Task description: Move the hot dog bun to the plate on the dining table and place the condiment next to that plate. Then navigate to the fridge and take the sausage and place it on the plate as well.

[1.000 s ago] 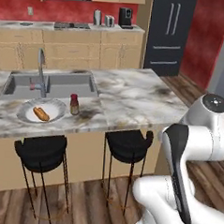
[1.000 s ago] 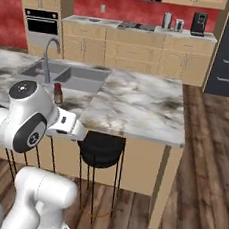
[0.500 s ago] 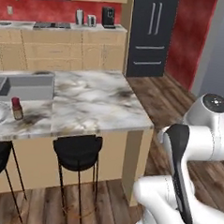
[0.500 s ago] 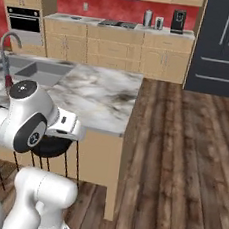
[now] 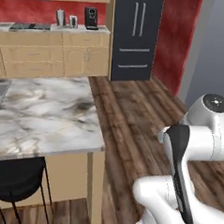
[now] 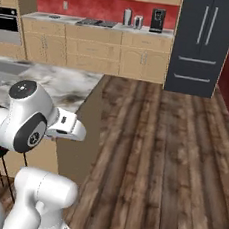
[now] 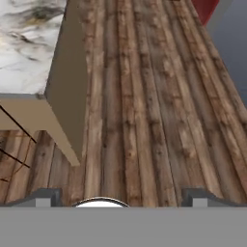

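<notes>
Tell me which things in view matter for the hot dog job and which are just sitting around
Job:
fridge, doors shut
dining table
claw, open

Lying about:
black stool
coffee maker
two steel canisters

Near left: long marble-topped island desk (image 5: 43, 112), black round stool (image 5: 16, 179) tucked under its edge.
Far wall: tall black fridge (image 5: 136, 35) right of wooden cabinet-fronted counter (image 5: 52, 49).
Between: plank floor (image 6: 168, 143).

The dining table (image 5: 43, 114) (veined marble) stands on the wood floor (image 6: 168, 143).
</notes>
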Robot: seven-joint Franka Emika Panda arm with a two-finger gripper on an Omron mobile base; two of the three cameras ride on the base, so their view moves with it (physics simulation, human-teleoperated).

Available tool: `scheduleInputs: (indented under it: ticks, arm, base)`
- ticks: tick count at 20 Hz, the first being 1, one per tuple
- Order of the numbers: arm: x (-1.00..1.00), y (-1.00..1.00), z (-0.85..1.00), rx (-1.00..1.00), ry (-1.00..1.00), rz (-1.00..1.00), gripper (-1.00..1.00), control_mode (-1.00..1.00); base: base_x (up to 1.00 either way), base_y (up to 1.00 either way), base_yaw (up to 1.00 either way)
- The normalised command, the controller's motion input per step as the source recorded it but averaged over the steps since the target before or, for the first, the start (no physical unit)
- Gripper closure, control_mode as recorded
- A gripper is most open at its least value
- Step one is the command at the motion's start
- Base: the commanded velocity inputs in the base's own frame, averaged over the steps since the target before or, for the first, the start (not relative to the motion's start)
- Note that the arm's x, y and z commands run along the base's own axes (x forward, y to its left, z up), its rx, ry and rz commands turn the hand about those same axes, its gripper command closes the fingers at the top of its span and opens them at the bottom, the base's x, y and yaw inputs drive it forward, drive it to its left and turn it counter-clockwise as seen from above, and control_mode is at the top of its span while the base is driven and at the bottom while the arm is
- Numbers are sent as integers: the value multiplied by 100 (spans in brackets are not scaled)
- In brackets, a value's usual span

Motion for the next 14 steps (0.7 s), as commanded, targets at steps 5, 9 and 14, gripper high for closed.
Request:
scheduleInputs:
  ticks: [5, 9, 14]
  arm:
    - [0, 0, 0, 0, 0, 0, -100, 100]
    - [0, 0, 0, 0, 0, 0, -100, 100]
    - [0, 0, 0, 0, 0, 0, -100, 100]
  base:
    - [95, -100, 0]
    - [100, -97, 0]
    - [100, -88, 0]
